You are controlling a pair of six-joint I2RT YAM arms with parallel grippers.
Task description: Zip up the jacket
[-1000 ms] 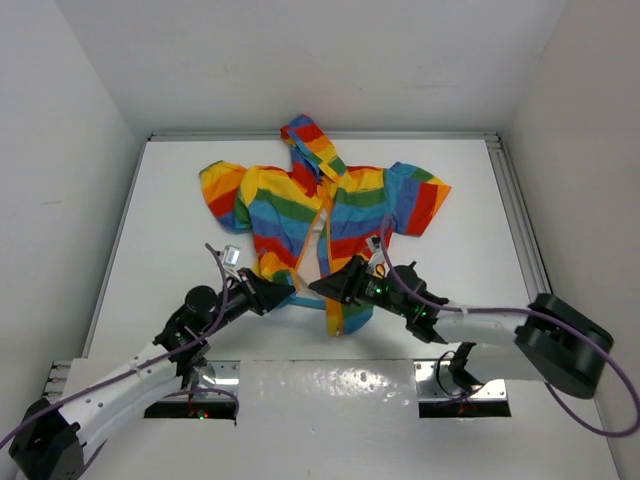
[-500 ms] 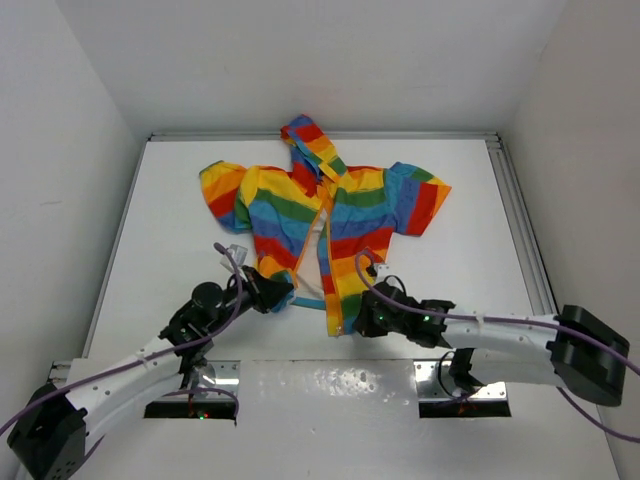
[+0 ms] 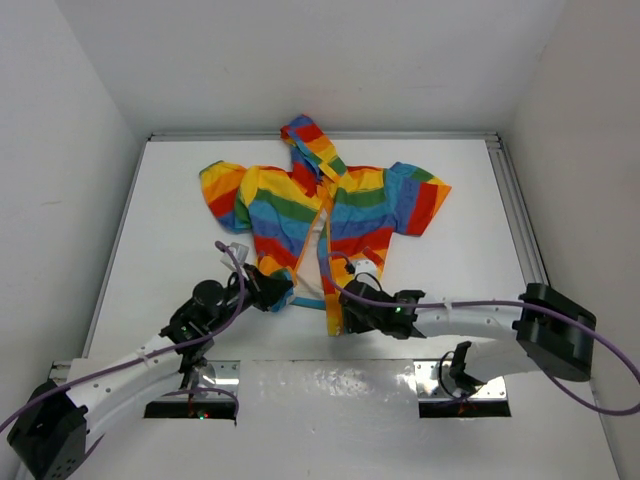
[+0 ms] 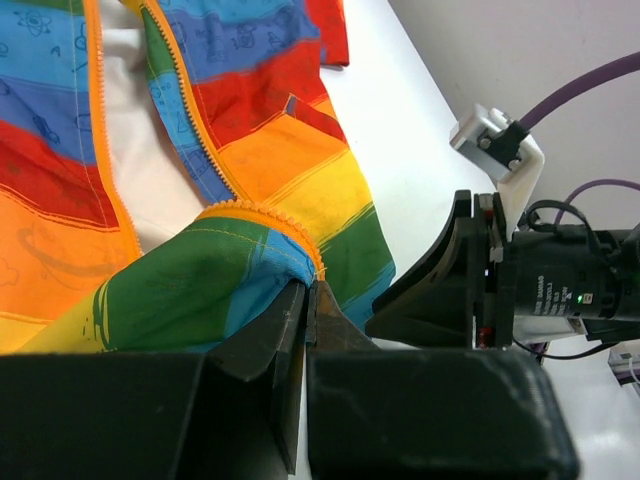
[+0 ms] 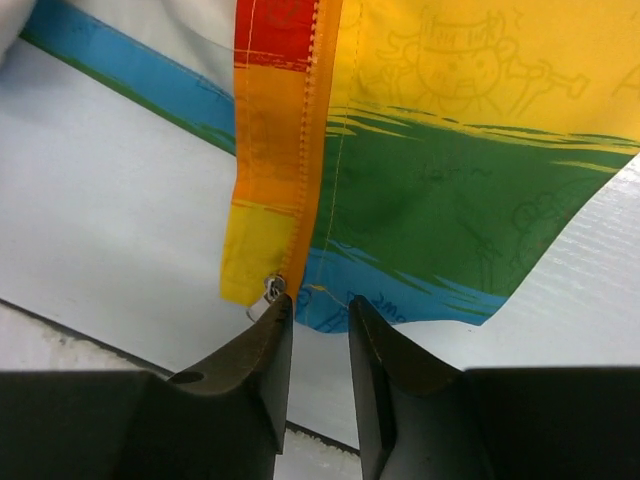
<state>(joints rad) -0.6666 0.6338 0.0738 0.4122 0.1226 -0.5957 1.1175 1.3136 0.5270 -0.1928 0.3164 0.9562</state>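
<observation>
The rainbow-striped jacket [image 3: 290,205] lies open on the white table, hood at the far side, pale lining showing between the front panels. My left gripper [image 3: 282,296] is shut on the bottom corner of the jacket's left panel; in the left wrist view the green and blue hem [image 4: 200,290] with orange zipper teeth is pinched at the gripper's [image 4: 308,290] tips. My right gripper [image 3: 345,306] is at the bottom end of the right panel. In the right wrist view the gripper [image 5: 318,312] is slightly open, empty, with the metal zipper slider [image 5: 262,296] beside its left fingertip.
White walls enclose the table [image 3: 470,260] on three sides, with a metal rail [image 3: 515,215] along the right edge. Purple cables loop over both arms. The right gripper's black body [image 4: 450,290] sits close to the left gripper's right side.
My right gripper has moved from above the gap between the panels down and round to the right panel's bottom edge; the panel has hardly changed. My left gripper has barely moved and still holds the hem.
</observation>
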